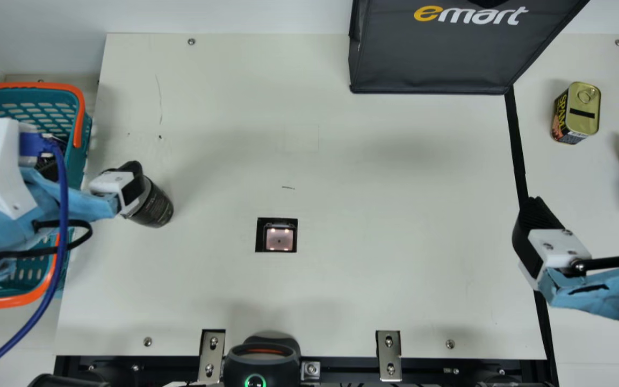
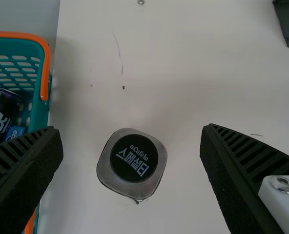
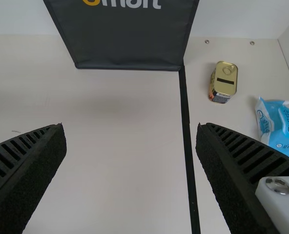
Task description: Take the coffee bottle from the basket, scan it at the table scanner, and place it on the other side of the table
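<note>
The bottle (image 1: 155,208) stands just beside the basket (image 1: 35,86). My left jaws (image 2: 131,129) gape; closing them off-centre could topple it. My right jaws (image 3: 131,126) are wide too.

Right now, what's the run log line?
coffee bottle: on table beside basket; left gripper: open above its cap; right gripper: open, empty

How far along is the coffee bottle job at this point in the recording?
Done: the coffee bottle is outside the basket, upright on the table, short of the scanner. In hand: nothing gripped; the left claw is open, with the bottle's cap below its fingers, touching neither. Left, apparently: scanning, then placing the bottle on the table's other side.
</note>
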